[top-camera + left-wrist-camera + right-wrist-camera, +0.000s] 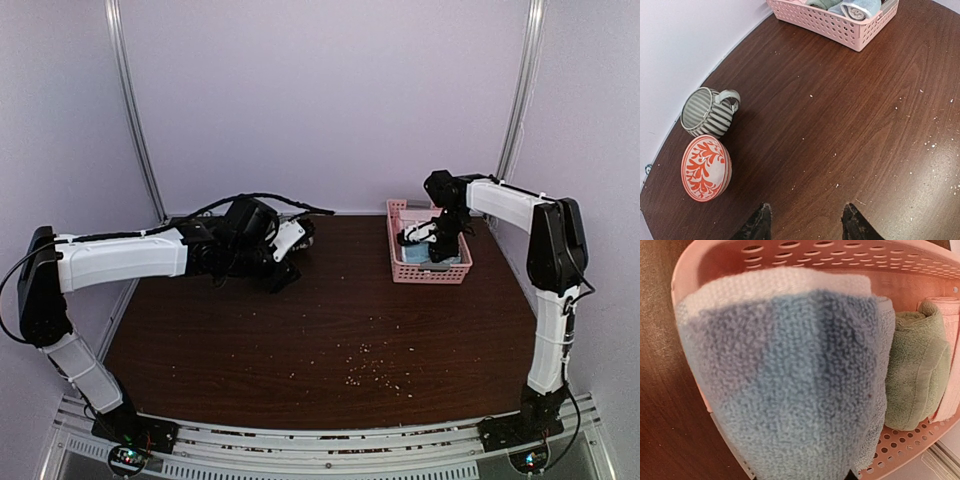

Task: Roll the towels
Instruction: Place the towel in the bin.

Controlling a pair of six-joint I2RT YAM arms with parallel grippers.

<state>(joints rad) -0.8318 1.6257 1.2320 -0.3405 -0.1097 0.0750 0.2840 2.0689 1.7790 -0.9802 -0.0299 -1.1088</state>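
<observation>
A rolled light blue towel [790, 380] fills the right wrist view, standing in the near end of the pink basket [840, 255]. My right gripper [802, 477] is shut on it, and the towel hides all but the dark fingertips. Beside it in the basket lie a rolled grey-green towel [915, 375] and a pink towel [947, 340]. From above, the right gripper [437, 245] reaches down into the basket [400, 265]. My left gripper [806, 220] hangs open over bare table, holding nothing, a little left of the table's centre. The basket [840, 27] and its rolled towels [860, 7] lie ahead of it.
A grey striped mug [707, 112] and an orange-patterned white bowl [705, 167] stand by the back wall, behind the left gripper. Pale crumbs [370, 370] dot the dark wooden table. The basket sits at the far right near the wall.
</observation>
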